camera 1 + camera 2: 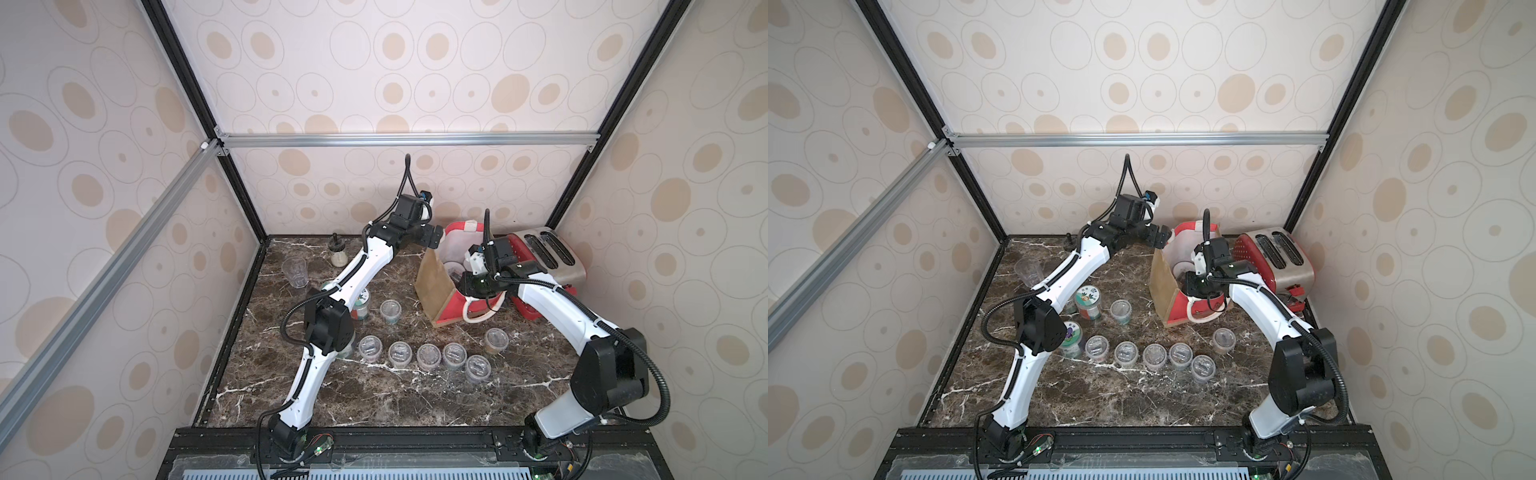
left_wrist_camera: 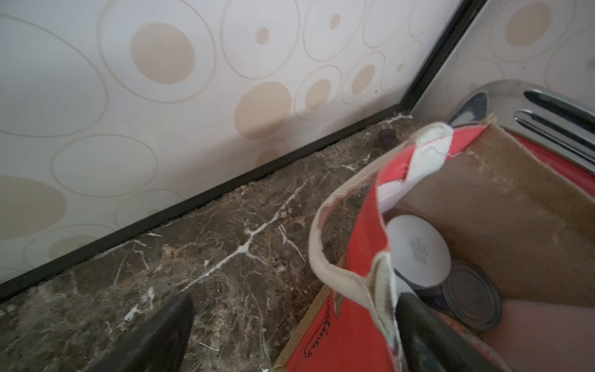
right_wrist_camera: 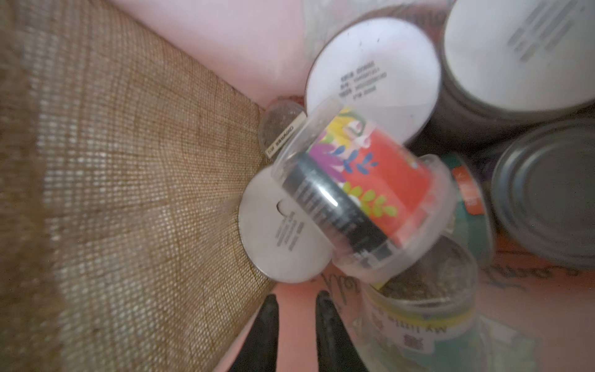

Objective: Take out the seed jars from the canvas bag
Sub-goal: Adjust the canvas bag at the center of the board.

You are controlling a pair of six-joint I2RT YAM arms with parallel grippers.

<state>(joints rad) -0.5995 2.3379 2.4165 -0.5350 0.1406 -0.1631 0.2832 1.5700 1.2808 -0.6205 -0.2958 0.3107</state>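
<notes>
**Unloading step, partway through.** The canvas bag stands open on the table. Several seed jars already stand in a row on the table, well clear of the bag on its robot-facing side. More jars crowd the bag's floor, some lid-up, and a flowered jar lies tilted on top. The right pincer is down inside the bag, closed, with no jar between its fingers. The left pincer is wide open and straddles the bag's rim at a rope handle. The next move probably calls for opening the right pincer and centring it on one jar.
</notes>
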